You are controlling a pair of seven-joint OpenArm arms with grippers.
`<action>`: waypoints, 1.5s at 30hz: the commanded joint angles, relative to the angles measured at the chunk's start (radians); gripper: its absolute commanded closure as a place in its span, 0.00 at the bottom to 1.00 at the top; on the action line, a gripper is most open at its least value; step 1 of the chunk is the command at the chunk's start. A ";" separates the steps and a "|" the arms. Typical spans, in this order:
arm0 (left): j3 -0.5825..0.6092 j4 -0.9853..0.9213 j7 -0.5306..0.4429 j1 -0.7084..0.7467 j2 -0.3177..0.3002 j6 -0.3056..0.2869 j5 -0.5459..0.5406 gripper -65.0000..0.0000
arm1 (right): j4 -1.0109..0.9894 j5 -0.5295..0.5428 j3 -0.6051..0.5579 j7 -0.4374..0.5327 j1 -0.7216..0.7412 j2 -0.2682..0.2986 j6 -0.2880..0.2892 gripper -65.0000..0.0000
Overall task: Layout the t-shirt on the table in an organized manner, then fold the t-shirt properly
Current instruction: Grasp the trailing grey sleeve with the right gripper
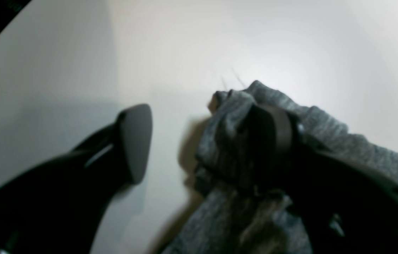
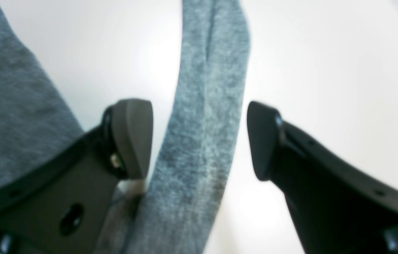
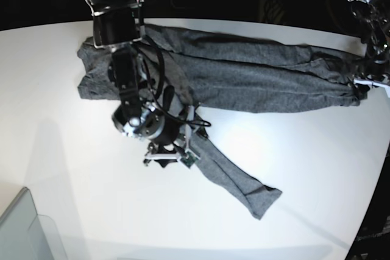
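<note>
Here, in the left wrist view, the left gripper [image 1: 199,141] has its jaws spread apart. One dark finger [image 1: 135,141] stands clear over the bare white table [image 1: 61,70]. The other finger is buried in a bunched fold of the grey t-shirt [image 1: 343,141], with cloth draped over it and a dark band across its tip. The gap between the two fingers shows tabletop beside the bunched cloth, so nothing is pinched between them. The picture is blurred, and whether the cloth merely hangs on that finger cannot be told.

In the right wrist view, the right gripper [image 2: 200,141] also stands wide open. A narrow strip of the t-shirt [image 2: 202,123] runs up the table [image 2: 326,70] between the two fingers. It lies roughly midway, close to both fingers. More of the shirt fills the left edge of the view.

In the base view, the t-shirt [image 3: 256,80] lies stretched in a long wrinkled band across the far part of the table [image 3: 304,168]. One loose strip trails toward the near side. The right gripper [image 3: 167,156] sits on the left of this view, over the start of that strip. The left gripper [image 3: 368,80] is at the shirt's far right end, beside the table's curved edge. A translucent grey bin [image 3: 24,229] shows at the near left corner.
</note>
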 commanded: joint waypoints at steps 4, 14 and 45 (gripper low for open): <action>-0.001 0.005 0.031 -0.002 -0.013 0.003 0.003 0.35 | -0.195 0.010 0.001 0.109 0.122 -0.005 -0.055 0.35; -0.001 0.005 0.031 -0.005 -0.018 0.003 0.003 0.35 | -0.278 0.010 0.001 0.225 0.119 -0.009 -0.093 0.35; -0.001 0.005 0.029 -0.007 -0.021 0.003 0.003 0.35 | 0.077 0.011 -0.047 0.295 -0.110 -0.060 -0.090 1.00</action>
